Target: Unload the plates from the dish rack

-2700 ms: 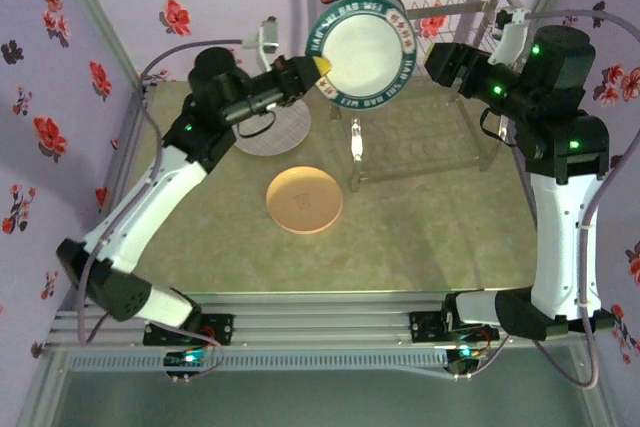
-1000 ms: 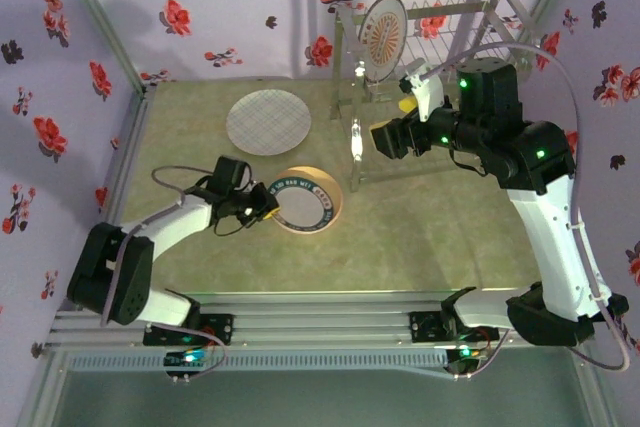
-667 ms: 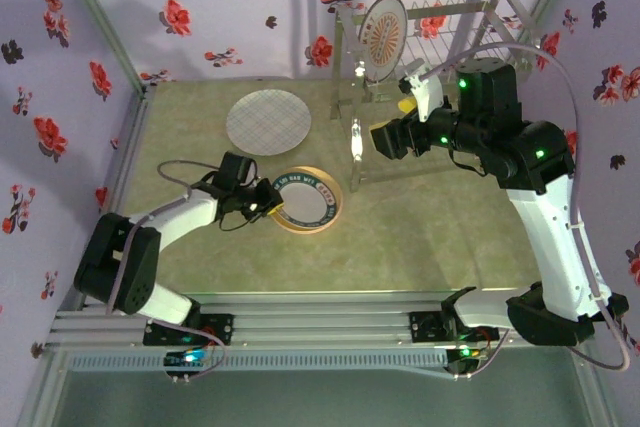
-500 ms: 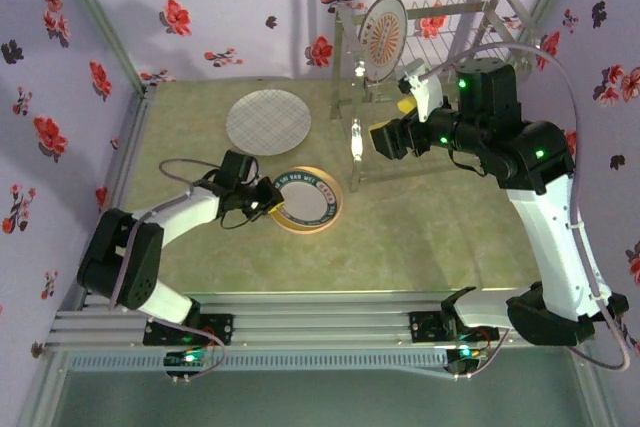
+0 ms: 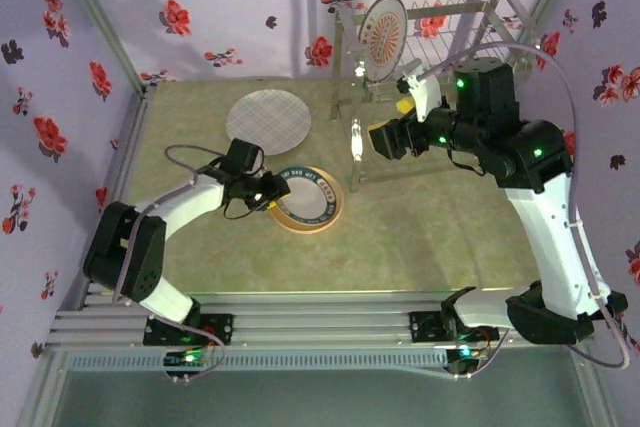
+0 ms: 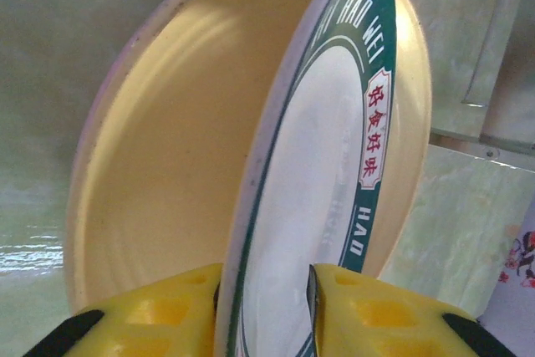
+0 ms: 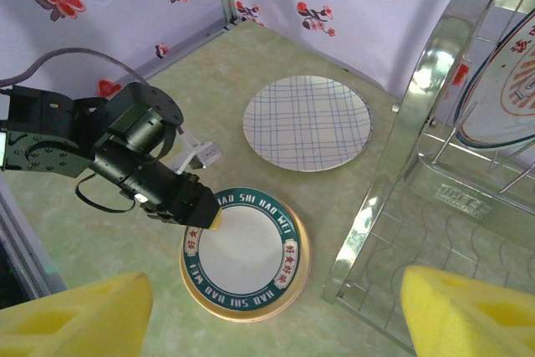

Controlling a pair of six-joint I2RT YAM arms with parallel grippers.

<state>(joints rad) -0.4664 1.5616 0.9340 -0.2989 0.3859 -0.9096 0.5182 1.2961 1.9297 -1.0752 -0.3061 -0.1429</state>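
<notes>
Noted the left gripper (image 5: pixel 268 192) low on the table (image 5: pixel 430 217), left of centre, at the left edge of the green-rimmed plate (image 5: pixel 308 199). Seen from the left wrist: yellow pads (image 6: pixel 167 311) set one on each side of that plate's rim, close against it. Cannot tell whether pinching the rim or just parted from it. Found the green-rimmed plate lying face up inside the yellow plate (image 6: pixel 167 140), both near the table's middle. Edge at the pads possibly lifted a little off the yellow plate; not certain. Recorded the grid plate (image 5: pixel 267 121) lying flat on its own behind them, toward the back wall, apart from the stack. Found the dish rack (image 7: pixel 415 119) standing on its legs at back right. Counted one plate in its top tier: the sunburst plate (image 5: pixel 383 32), on edge at the rack's left end. Noted the right gripper (image 7: pixel 269 315) held in the air in front of the rack, facing left toward the stacked plates, jaws wide apart, nothing between them.
</notes>
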